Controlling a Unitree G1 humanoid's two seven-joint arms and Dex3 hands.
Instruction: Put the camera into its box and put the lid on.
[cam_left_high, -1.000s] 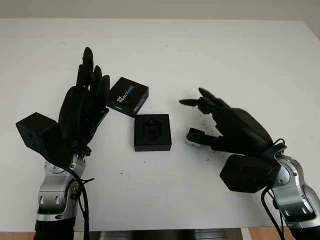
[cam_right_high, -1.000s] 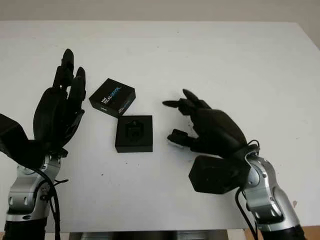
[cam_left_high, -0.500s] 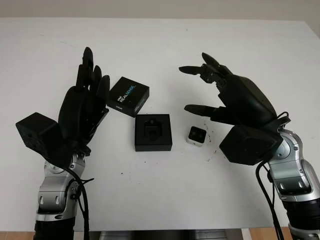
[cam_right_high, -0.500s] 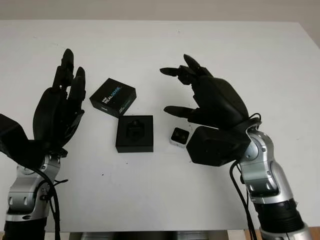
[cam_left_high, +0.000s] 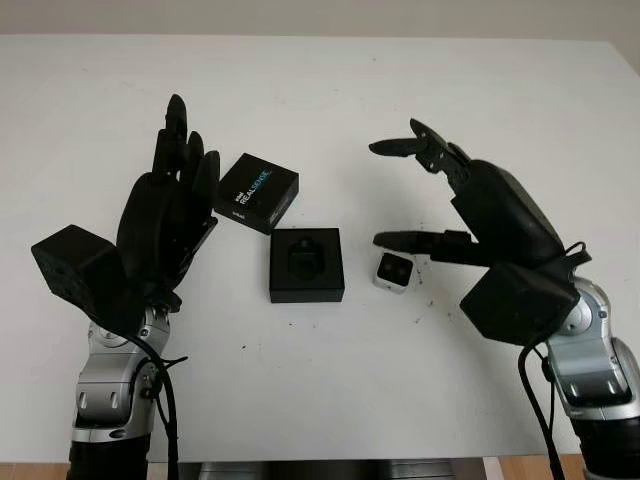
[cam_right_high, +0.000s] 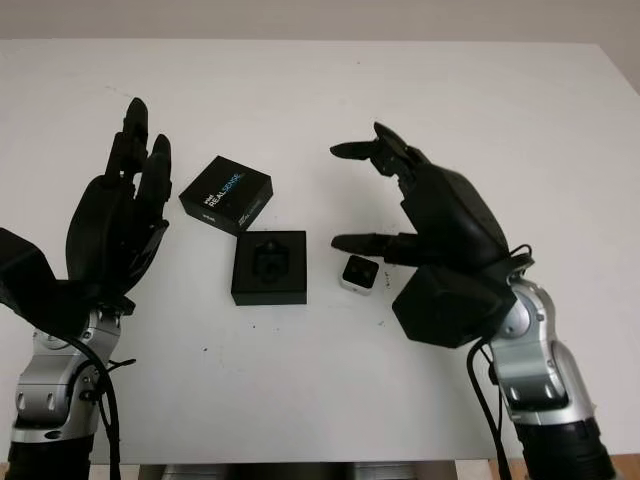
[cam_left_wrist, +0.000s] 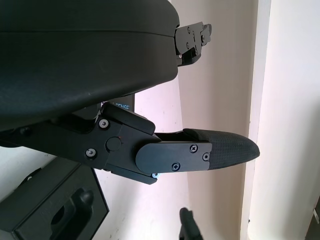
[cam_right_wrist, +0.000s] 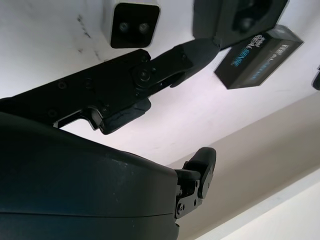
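Camera (cam_left_high: 394, 271) loose on table (cam_left_high: 320, 400) just right of open box (cam_left_high: 306, 264), lid (cam_left_high: 256, 193) set aside behind — right hand (cam_left_high: 455, 215) open above camera, empty, likely poised to grasp; left hand (cam_left_high: 170, 215) open, raised beside lid.

Table (cam_left_high: 330, 390): you see smooth, matt white.
Box (cam_left_high: 306, 265): matt black, foam-like insert.
Lid (cam_left_high: 256, 193): printed black card, slight sheen.
Camera (cam_left_high: 394, 271): pale casing, dark glossy face.

Colours here are pretty plain: matte black square cardboard lid (cam_left_high: 256, 193) with white and blue lettering, off the left fingertips. Black open box (cam_left_high: 306, 264), black foam inside. Small white cube camera (cam_left_high: 394, 271) with a black face sits under the right hand's (cam_left_high: 470, 215) black fingers. White table (cam_left_high: 330, 90).
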